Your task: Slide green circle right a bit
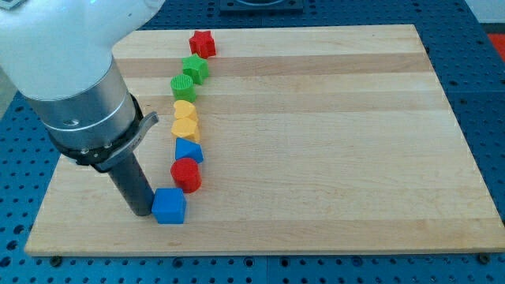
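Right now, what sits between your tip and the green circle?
In the camera view, my tip touches the blue cube. Up the column toward the green circle lie the red cylinder, a blue block, a yellow hexagon and a yellow heart.

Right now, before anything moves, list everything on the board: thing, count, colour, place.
red star: one, red, top of the column, near the board's top edge
green star: one, green, just below the red star
green circle: one, green, below the green star, touching it
yellow heart: one, yellow, mid-column
yellow hexagon: one, yellow, right under the heart
blue triangle: one, blue, below the hexagon
red cylinder: one, red, below the triangle
blue cube: one, blue, column's bottom, near the board's bottom edge
wooden board: one, light wood, on a blue perforated table
my tip: one dark rod, just to the view's left of the blue cube, far from the green circle
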Motion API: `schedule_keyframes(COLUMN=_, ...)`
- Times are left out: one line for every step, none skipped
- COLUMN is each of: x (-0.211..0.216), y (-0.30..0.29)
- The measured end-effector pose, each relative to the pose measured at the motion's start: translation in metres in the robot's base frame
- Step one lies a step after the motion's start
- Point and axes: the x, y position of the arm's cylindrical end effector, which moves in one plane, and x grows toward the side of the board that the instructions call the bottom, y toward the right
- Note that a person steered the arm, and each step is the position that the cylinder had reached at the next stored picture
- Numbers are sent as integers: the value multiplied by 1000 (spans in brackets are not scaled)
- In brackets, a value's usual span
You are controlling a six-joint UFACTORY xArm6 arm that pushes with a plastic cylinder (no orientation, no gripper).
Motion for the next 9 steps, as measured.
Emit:
schedule_keyframes(x=-7, y=-15)
schedule_keyframes(x=-66, y=-43)
schedule_keyframes(x=-112, y=-39)
schedule_keyframes(x=-137, y=-17)
schedule_keyframes(x=-157, y=-2)
schedule_keyframes(x=-171, y=4)
schedule_keyframes(x=-177, y=14)
schedule_keyframes(x=-161, y=-3)
schedule_keyframes(x=-153, y=-6)
